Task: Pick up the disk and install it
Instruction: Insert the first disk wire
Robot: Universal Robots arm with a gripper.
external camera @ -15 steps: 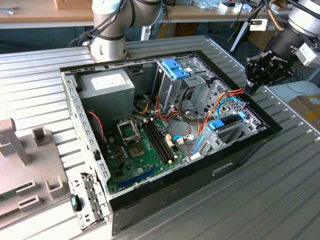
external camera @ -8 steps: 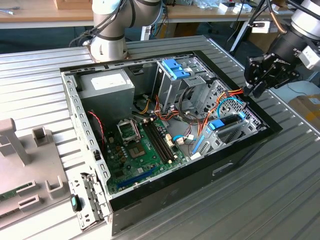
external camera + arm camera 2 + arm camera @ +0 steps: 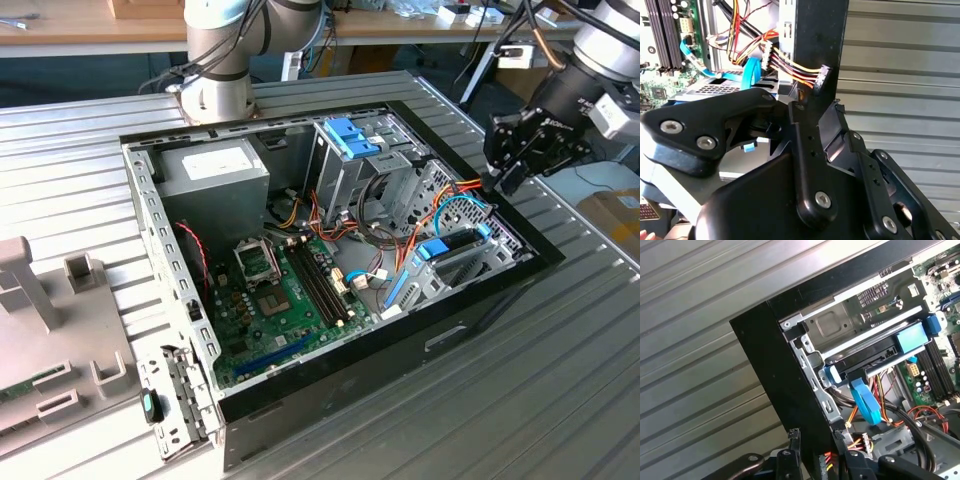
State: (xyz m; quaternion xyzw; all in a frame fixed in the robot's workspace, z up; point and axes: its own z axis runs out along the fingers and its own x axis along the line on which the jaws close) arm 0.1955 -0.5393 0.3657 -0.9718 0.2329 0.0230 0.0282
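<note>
The disk (image 3: 442,247), a dark drive in a blue carrier, lies in the lower bay at the exterior view's right end of the open computer case (image 3: 200,300). In the first wrist view the disk (image 3: 875,351) sits between metal rails, its blue end tab toward the motherboard. My gripper (image 3: 505,165) hangs over the case's right-hand edge beside that bay, apart from the disk. In both wrist views its black fingers (image 3: 793,437) stand apart on either side of the black case wall. The gripper (image 3: 816,440) (image 3: 815,107) is open and holds nothing.
A blue-topped metal drive cage (image 3: 350,140) stands further back in the case. Orange, red and yellow power leads (image 3: 795,70) and a blue flat cable (image 3: 865,402) run close to my fingers. The motherboard (image 3: 280,300) covers part of the case floor. Ribbed metal table (image 3: 500,400) surrounds the case.
</note>
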